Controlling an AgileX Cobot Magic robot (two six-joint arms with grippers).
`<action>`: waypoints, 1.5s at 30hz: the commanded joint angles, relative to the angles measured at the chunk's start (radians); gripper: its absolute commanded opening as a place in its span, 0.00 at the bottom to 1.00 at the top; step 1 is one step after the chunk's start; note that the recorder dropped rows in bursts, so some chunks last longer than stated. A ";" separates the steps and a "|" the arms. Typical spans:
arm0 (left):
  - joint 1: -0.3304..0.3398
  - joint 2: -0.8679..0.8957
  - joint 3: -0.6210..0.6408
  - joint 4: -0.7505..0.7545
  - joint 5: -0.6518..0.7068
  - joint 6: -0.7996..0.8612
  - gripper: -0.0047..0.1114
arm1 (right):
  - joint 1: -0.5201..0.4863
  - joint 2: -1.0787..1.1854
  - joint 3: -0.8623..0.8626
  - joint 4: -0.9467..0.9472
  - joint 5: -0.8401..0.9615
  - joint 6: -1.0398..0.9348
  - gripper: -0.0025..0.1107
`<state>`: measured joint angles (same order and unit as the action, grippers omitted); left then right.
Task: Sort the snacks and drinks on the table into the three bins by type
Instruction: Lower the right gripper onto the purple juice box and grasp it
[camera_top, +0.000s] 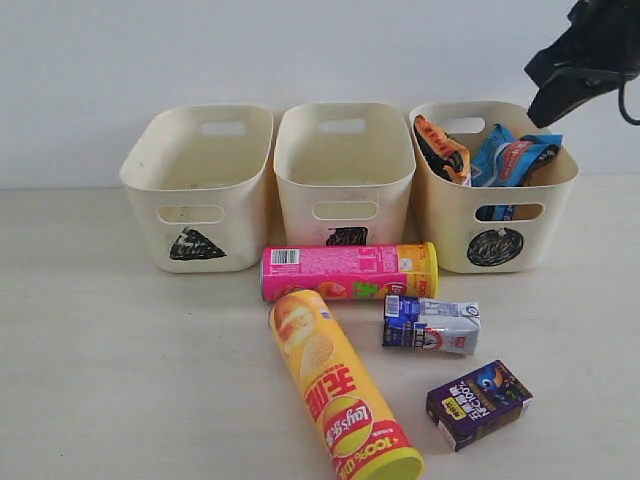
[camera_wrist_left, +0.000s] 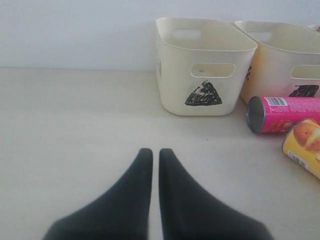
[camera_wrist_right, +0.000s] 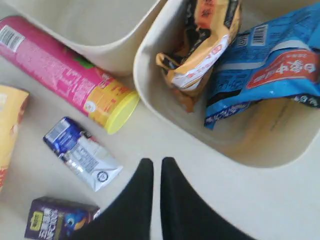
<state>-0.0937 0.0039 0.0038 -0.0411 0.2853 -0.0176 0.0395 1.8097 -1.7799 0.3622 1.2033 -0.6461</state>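
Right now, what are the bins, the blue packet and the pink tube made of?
The bins look like smooth cream plastic, with moulded rounded corners and handle slots. The blue packet looks like thin shiny film: it is crinkled. The pink tube may be printed cardboard; I cannot be sure.

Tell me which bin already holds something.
The circle-marked bin, on the right: orange and blue packets stick out of it. The triangle bin and the square bin show nothing inside.

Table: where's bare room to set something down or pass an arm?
Widest bare patch: the table left of the yellow chip tube, in front of the triangle bin. A narrower strip lies right of the purple box, before the circle bin. Crowded: the middle, around the pink chip tube and blue-white carton.
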 joint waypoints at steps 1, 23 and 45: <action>0.002 -0.004 -0.004 0.003 -0.007 -0.008 0.07 | 0.053 -0.122 0.185 -0.003 0.018 -0.133 0.02; 0.002 -0.004 -0.004 0.003 -0.007 -0.008 0.07 | 0.379 -0.201 0.764 -0.146 -0.155 -0.770 0.62; 0.002 -0.004 -0.004 0.003 -0.009 -0.008 0.07 | 0.379 -0.087 0.849 -0.198 -0.528 -0.959 0.63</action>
<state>-0.0937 0.0039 0.0038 -0.0411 0.2853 -0.0176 0.4176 1.7072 -0.9363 0.1689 0.6949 -1.5948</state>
